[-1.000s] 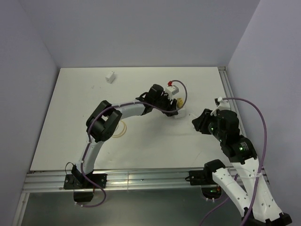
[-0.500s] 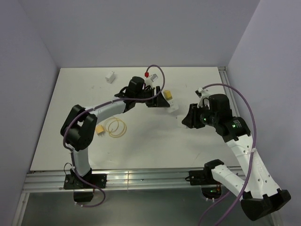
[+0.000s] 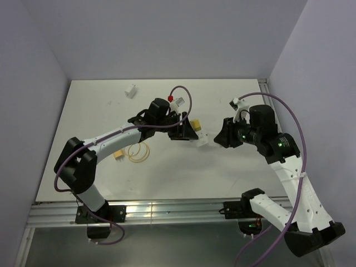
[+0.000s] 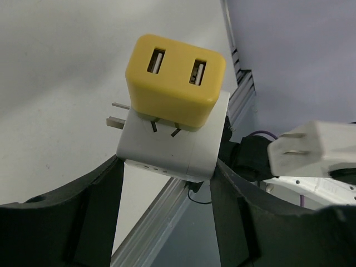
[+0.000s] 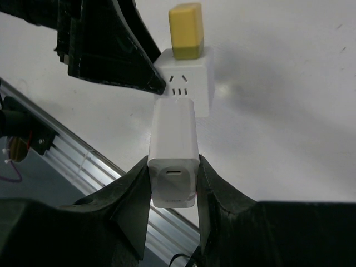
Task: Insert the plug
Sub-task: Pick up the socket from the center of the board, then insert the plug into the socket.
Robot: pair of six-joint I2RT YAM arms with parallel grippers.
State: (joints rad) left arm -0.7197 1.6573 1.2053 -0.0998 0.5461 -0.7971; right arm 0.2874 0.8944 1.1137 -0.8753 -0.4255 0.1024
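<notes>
My left gripper [image 4: 167,168] is shut on a white socket cube [image 4: 167,146], held above the table. A yellow USB charger [image 4: 175,80] sits plugged into the cube's top face. My right gripper [image 5: 174,167] is shut on the plug [image 5: 174,150], a white block charger. Its front end points at the cube's slotted face [image 5: 186,80] and is still a few centimetres short of it. In the top view the two grippers meet mid-table, the left gripper [image 3: 189,132] on the left and the right gripper [image 3: 221,137] on the right. The plug's prongs show in the left wrist view [image 4: 311,147].
A small white adapter [image 3: 131,90] lies at the far left of the table. A yellow rubber band [image 3: 138,151] and a small yellow piece [image 3: 118,154] lie beneath the left arm. An aluminium rail [image 3: 167,208] runs along the near edge.
The left arm has swung left and drawn back with the socket cube. The right arm has reached up and left, bringing the plug close to the cube.
</notes>
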